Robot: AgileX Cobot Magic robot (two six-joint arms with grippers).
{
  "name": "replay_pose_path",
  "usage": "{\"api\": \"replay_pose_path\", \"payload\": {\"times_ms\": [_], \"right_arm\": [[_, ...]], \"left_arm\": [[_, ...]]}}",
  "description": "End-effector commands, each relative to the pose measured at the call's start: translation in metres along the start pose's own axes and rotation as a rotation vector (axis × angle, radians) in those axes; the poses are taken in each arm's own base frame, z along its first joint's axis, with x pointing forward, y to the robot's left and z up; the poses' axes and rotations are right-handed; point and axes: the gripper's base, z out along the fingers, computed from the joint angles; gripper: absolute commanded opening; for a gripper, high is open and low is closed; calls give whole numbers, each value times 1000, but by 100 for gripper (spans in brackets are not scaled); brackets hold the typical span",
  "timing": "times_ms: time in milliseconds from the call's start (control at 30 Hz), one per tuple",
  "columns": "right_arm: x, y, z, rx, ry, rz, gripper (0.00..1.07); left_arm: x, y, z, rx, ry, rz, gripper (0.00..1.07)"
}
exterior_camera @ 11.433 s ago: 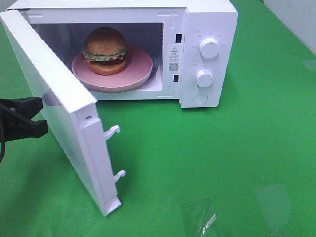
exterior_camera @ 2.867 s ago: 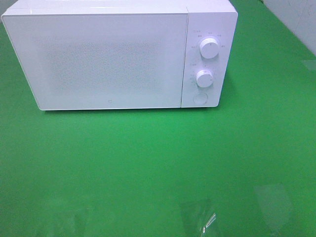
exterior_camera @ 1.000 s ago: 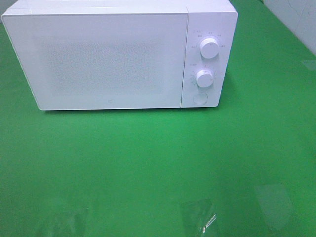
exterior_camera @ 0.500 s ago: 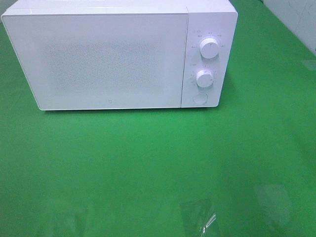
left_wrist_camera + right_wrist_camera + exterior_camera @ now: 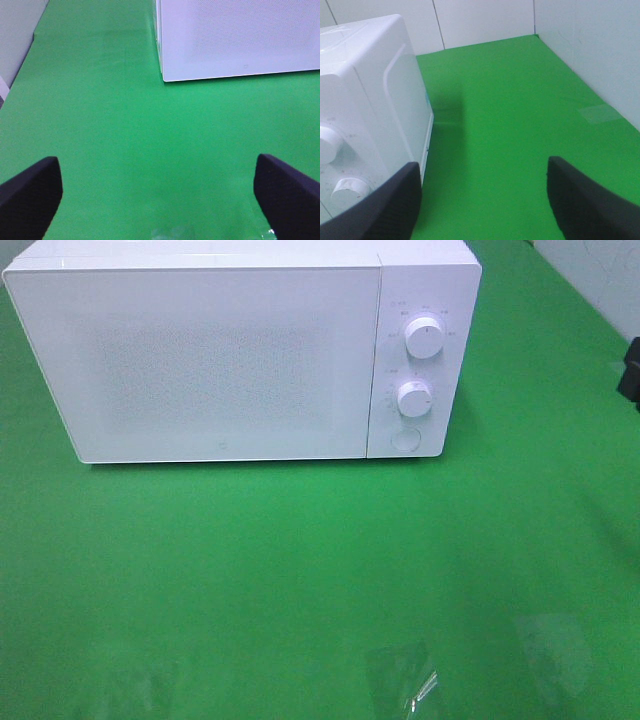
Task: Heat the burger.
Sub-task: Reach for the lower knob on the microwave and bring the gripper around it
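The burger is hidden; the white microwave (image 5: 220,360) stands at the back of the green table with its door shut. Its upper knob (image 5: 425,337), lower knob (image 5: 414,397) and round button (image 5: 405,439) face forward on the right panel. My left gripper (image 5: 160,200) is open over bare green cloth, in front of the microwave's (image 5: 240,35) left front corner. My right gripper (image 5: 485,205) is open to the right of the microwave (image 5: 365,90), near the two knobs (image 5: 350,187). Of the right arm (image 5: 632,368), the high view shows only a dark piece at the right edge.
A white wall (image 5: 590,50) borders the table on the right and at the back. Clear tape patches (image 5: 405,680) lie on the cloth near the front edge, and another (image 5: 600,112) lies by the right wall. Green cloth (image 5: 300,560) stretches in front of the microwave.
The microwave door, open earlier with the burger on a pink plate inside, is shut. In the last half second a dark piece of the right arm came in at the high view's right edge.
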Motion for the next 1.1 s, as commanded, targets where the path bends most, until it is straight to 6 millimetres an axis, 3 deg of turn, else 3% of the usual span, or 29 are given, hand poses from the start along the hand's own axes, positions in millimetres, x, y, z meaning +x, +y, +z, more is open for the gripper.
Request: {"api": "replay_pose_path", "payload": {"times_ms": [33,400,533,600,700,867,1100], "right_arm": [[2,8,3,5,-27,-63,69],[25,46,11,56,-120,-101,70],[37,60,10,52,-107,-108,74],[43,80,13,8,-84,-109,80],[44,87,15,-8,-84,-109,80],[55,114,28,-51,-68,-134,79],[62,132,45,-68,-47,-93,79]], "left_arm": [[2,-1,-2,5,-25,-1,96],[2,-1,-2,5,-25,-1,96],[2,-1,-2,5,-25,-1,96],[2,-1,-2,5,-25,-1,96],[2,-1,-2,5,-25,-1,96],[2,-1,-2,5,-25,-1,96],[2,-1,-2,5,-25,-1,96]]}}
